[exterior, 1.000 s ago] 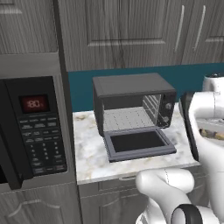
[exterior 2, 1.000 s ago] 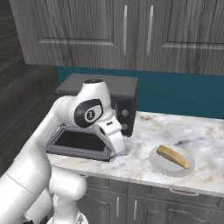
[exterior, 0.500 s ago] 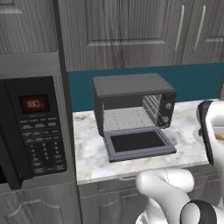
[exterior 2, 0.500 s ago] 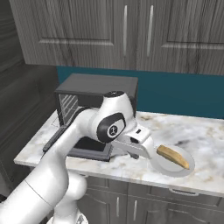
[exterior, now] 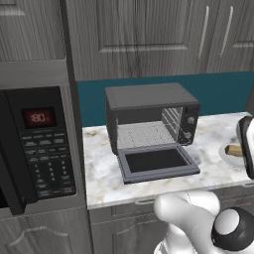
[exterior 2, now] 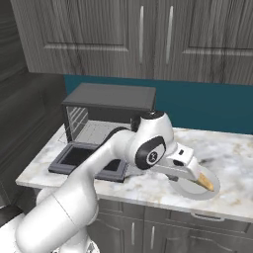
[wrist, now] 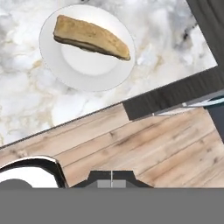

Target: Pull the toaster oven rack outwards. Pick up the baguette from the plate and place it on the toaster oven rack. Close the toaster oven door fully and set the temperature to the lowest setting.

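Note:
The toaster oven (exterior: 149, 96) stands on the counter with the toaster oven door (exterior: 156, 162) folded down flat. The toaster oven rack (exterior: 144, 134) lies inside the cavity. To the oven's right, the baguette (wrist: 92, 37) rests on the white plate (wrist: 87, 68). In the hand view my gripper (wrist: 111, 178) hangs above the counter's front edge, short of the plate, its fingertips shut together with nothing between them. In the right base view my arm (exterior 2: 153, 148) reaches over the plate (exterior 2: 197, 191) and covers most of the baguette (exterior 2: 207, 184).
A large black microwave (exterior: 34, 144) fills the left side. Marble counter (exterior 2: 232, 148) stretches right of the plate. The wood floor (wrist: 144, 144) lies below the counter edge. Wall cabinets (exterior 2: 148, 39) hang above the oven.
My arm has swung right, from in front of the open oven door to above the plate. The gripper stayed shut. The oven and baguette have not moved.

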